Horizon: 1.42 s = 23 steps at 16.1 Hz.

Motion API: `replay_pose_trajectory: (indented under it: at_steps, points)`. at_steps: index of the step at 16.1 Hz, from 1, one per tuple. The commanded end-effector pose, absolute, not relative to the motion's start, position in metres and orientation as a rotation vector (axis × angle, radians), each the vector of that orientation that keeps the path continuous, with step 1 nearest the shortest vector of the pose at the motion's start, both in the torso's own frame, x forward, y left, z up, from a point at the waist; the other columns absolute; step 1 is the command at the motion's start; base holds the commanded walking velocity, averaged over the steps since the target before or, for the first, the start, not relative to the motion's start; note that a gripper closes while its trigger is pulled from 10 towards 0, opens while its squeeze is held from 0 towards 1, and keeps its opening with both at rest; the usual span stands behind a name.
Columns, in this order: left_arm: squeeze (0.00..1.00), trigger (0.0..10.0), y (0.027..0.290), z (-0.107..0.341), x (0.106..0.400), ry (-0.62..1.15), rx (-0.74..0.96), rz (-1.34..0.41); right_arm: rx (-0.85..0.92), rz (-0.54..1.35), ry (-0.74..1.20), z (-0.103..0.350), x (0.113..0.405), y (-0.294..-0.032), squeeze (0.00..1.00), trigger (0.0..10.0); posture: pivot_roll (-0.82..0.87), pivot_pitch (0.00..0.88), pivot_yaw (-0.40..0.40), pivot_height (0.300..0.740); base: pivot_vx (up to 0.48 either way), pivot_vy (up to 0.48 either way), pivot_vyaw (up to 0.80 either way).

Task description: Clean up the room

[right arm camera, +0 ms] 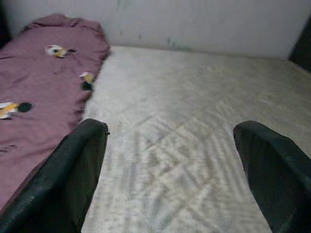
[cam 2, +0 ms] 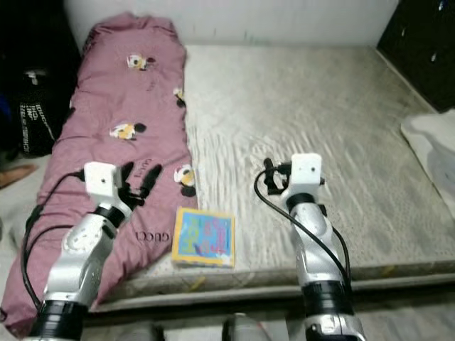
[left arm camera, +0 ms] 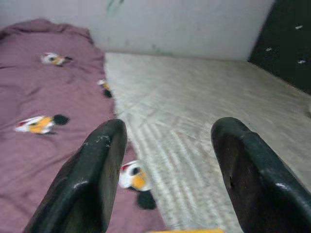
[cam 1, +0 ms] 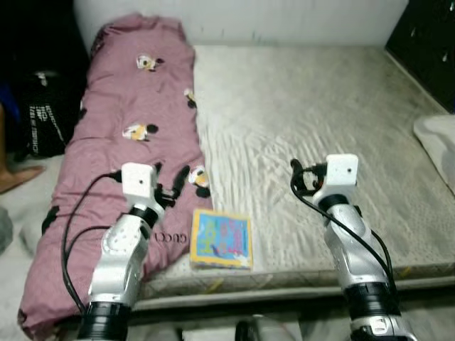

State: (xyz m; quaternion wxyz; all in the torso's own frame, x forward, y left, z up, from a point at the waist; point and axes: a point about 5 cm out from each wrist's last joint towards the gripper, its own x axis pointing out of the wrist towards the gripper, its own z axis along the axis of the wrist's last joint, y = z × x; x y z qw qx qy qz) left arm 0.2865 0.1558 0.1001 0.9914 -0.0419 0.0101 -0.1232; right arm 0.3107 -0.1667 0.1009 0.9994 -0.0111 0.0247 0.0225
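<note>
1. Left wrist view: the left tool (left arm camera: 167,179) has its two black fingers (left arm camera: 95,182) spread wide with nothing between them. It touches nothing. Past the fingers lie the mauve quilt (left arm camera: 43,102) and the bare mattress (left arm camera: 204,102).

2. Right wrist view: the right tool (right arm camera: 180,170) is likewise spread wide and empty, clear of any contact, and looks along the open mattress toward the wall.

3. Left eye view: the left tool (cam 1: 175,186) is held raised above the near end of the quilt, beside its inner edge. The right tool (cam 1: 301,175) is raised over the bare mattress, well apart from the left. Judged: both are held up and open as a ready stance before a reach, not in the course of a grip.

4. The book (cam 1: 221,239), with a bright blue and yellow cover, lies flat at the near edge of the mattress, just beside the quilt and between the two arms, nearer the left. It is a loose item on the bed, so judged to be the thing to tidy next.

5. The quilt runs lengthwise along the robot's left side of the bed, bunched rather than spread; judged unmade.

6. A black bag (cam 1: 44,114) stands on the floor left of the bed. A white object (cam 1: 437,138) shows at the right edge, kind not determinable.
</note>
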Motion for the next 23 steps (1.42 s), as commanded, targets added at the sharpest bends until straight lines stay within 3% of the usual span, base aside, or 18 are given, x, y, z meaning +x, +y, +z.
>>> replay_pose_trajectory:
  at_steps: [1,7,11,17,23]
  points:
    - [0.0,10.0,0.161,0.096,0.285,0.045,-0.072,-0.218,-0.026,0.06,0.044,0.102,0.311,-0.163,0.0,10.0,0.02,0.079,-0.048,0.74,0.0,0.0,0.0]
    - [0.0,10.0,0.162,0.095,0.286,0.049,-0.07,-0.199,-0.029,0.063,0.047,0.102,0.312,-0.162,0.0,10.0,0.02,0.076,-0.05,0.74,0.0,0.0,-0.67]
    - [0.0,10.0,0.185,0.086,0.274,0.075,-0.008,-0.08,-0.022,0.038,0.042,0.101,0.303,-0.168,0.0,10.0,0.0,0.091,-0.025,0.74,0.0,0.0,-0.71]
    - [0.0,10.0,0.199,0.07,0.255,0.161,0.011,0.003,-0.012,0.014,0.064,0.091,0.282,-0.18,0.0,10.0,0.01,0.078,-0.023,0.74,0.0,0.0,0.0]
    - [0.0,10.0,0.199,0.074,0.249,0.15,0.003,0.027,0.0,0.019,0.057,0.095,0.284,-0.177,0.0,10.0,0.01,0.11,-0.031,0.678,0.0,0.0,0.0]
